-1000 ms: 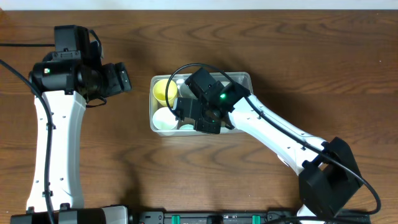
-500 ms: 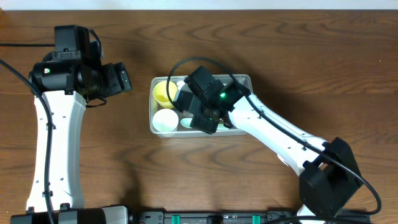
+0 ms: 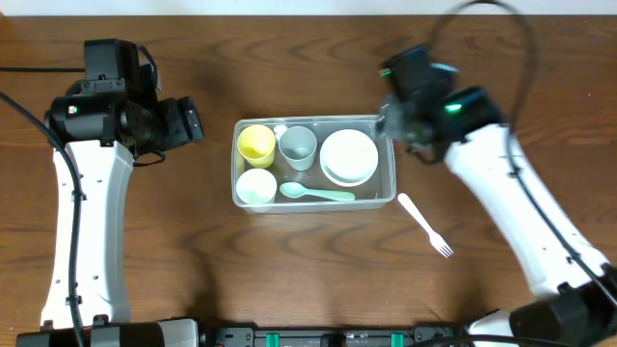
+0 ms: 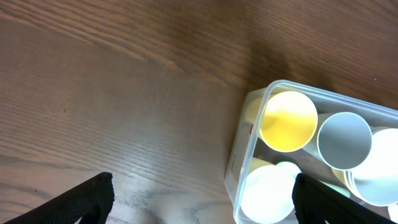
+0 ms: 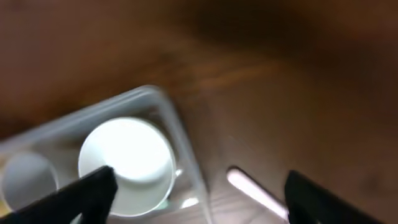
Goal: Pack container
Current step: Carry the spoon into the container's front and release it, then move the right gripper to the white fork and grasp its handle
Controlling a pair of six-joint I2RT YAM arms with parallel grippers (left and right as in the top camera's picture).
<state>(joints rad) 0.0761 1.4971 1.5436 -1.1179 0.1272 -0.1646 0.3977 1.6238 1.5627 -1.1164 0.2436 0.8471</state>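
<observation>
Overhead: container (image 3: 333, 120) mid-counter, holding yellow cup (image 3: 256, 143), grey cup (image 3: 298, 146), white cup (image 3: 256, 185), white bowl (image 3: 349, 156) and green spoon (image 3: 318, 193); packing judged nearly done. White fork (image 3: 425, 225) lies outside on bare counter (image 3: 145, 270), off the container's right-front corner; likely the last item. Left wrist: left gripper (image 4: 203, 180) fingers (image 4: 81, 202) spread, empty, over open wood left of the container. Right wrist: blurred; right gripper (image 5: 200, 174) fingers (image 5: 87, 190) spread, holding nothing, above the container's right end; fork unobstructed.

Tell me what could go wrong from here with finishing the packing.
1. The fork lies flat on the table outside the container; a pinch on something so thin and low may slip off.
2. Little room is left beside the bowl and spoon; the fork could end up propped on the rim.
</observation>
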